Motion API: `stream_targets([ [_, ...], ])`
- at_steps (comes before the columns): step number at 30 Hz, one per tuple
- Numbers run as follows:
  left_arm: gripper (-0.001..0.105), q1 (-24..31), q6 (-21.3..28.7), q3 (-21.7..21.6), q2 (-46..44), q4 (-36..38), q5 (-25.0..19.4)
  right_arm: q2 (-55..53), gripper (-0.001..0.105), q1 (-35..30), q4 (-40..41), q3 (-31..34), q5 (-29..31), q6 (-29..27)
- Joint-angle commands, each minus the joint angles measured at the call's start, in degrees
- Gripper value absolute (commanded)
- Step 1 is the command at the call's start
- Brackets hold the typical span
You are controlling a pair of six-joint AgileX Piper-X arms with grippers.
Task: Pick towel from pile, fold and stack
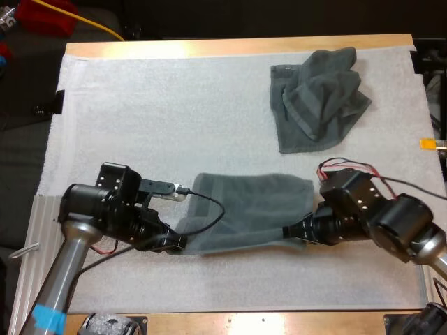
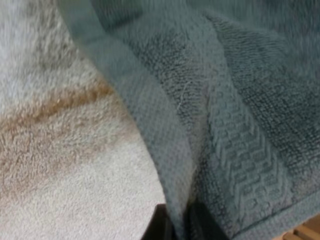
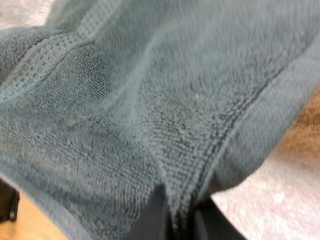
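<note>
A white mat (image 1: pixel 174 112) covers the wooden table (image 1: pixel 237 47), whose bare far edge runs along the top of the high view. At lower centre a dark grey-green towel (image 1: pixel 244 209) is stretched between the two arms, and its near edge is hard to trace. The left gripper (image 1: pixel 176 243) is clenched on the towel's left corner and the right gripper (image 1: pixel 292 230) on its right corner. From above, both sets of fingertips are visible. The left wrist view shows black fingers (image 2: pixel 157 225) pinching a hemmed edge from both sides. In the right wrist view the fingers (image 3: pixel 155 215) are half buried in cloth. A crumpled towel (image 1: pixel 318 98) lies at upper right, well apart.
</note>
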Motion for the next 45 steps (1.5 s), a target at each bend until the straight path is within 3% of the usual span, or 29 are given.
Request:
stream_targets([
  [1,0.000,-0.25,0.26,-0.62,-0.97,1.12,-0.70,-0.60,0.001,0.38,3.01,-1.45,1.58,-1.25],
  [8,0.000,-0.25,-1.82,-4.51,-6.50,3.18,-0.70,-1.03,0.001,6.39,9.37,-7.89,7.27,-2.12],
  [15,0.000,-0.25,-1.72,-8.15,-12.07,7.94,-1.69,-3.28,0.001,11.65,11.89,-9.06,10.32,-0.55],
  [30,0.000,-0.25,-5.34,-8.85,-21.59,10.66,-0.32,-9.23,0.001,27.40,11.86,-9.06,10.38,13.91],
  [34,0.000,-0.25,-5.34,-8.85,-21.08,10.66,-0.52,-9.23,0.001,27.95,11.86,-8.85,10.98,15.15],
  [39,0.000,-0.25,-5.34,-8.75,-17.96,10.66,-1.66,-7.20,0.001,27.89,11.86,-8.83,15.88,14.80],
  [45,0.000,-0.25,-3.80,-8.75,-12.03,10.18,-2.50,-0.36,0.001,24.25,11.86,-8.83,16.77,9.60],
])
